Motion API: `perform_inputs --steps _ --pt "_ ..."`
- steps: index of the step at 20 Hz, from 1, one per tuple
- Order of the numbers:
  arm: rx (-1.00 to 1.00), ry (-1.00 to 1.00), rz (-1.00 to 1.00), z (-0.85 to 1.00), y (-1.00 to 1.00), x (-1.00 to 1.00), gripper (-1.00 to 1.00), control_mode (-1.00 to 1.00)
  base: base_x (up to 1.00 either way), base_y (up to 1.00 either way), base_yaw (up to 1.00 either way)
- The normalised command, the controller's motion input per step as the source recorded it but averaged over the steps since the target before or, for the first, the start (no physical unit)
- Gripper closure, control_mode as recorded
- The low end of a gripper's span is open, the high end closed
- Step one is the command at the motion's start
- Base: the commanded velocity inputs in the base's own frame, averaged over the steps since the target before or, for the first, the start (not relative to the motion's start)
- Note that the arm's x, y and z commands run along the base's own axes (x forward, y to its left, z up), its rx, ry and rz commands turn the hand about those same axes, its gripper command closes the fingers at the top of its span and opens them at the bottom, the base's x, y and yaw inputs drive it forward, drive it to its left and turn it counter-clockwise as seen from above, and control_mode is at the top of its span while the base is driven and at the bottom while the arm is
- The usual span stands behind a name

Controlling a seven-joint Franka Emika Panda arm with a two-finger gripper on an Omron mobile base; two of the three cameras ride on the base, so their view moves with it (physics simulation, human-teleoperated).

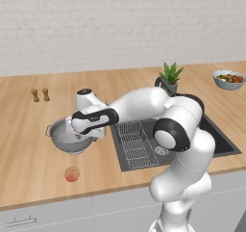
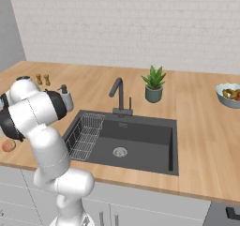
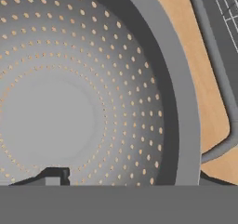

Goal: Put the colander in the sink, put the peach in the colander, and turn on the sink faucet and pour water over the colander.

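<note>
Pale brick wall runs behind a long wooden counter (image 1: 29, 130) in the left base view, where the white arm reaches left across the worktop and the gripper (image 1: 72, 128) sits at the near-right rim of the colander (image 1: 65, 137), its fingertips hidden behind the hand. That colander stands on the wood just left of the sink (image 1: 216, 139) – not in it – and the peach (image 1: 72, 174) lies on the counter in front of it, apart. A wire rack (image 1: 137, 147) lines the sink's left side; two small shakers (image 1: 40, 95) stand far back, a potted plant (image 1: 169, 78) and a fruit bowl (image 1: 228, 79) to the right. From the right base view, the sink faucet (image 2: 119, 96) rises behind the dark basin with a soap bottle (image 2: 66, 98) to its left, and the peach peeks out at the left edge by the arm. The hand view looks straight down into the perforated bowl: one dark fingertip (image 3: 53, 176) sits inside the wall, the other outside the rim – jaws straddling the wall, whether they already pinch it I cannot tell.
</note>
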Motion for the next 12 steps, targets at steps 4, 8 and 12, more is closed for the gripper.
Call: perform_inputs --steps 4,8,12 --pt "0.0 0.0 -0.15 -0.14 0.0 0.0 1.0 -1.0 0.0 0.0 0.0" --pt "0.0 -0.08 -0.16 0.0 -0.17 -0.15 1.0 -1.0 0.0 0.0 0.0" --pt "0.0 -0.1 -0.19 0.12 -0.47 -0.28 1.0 -1.0 0.0 0.0 0.0"
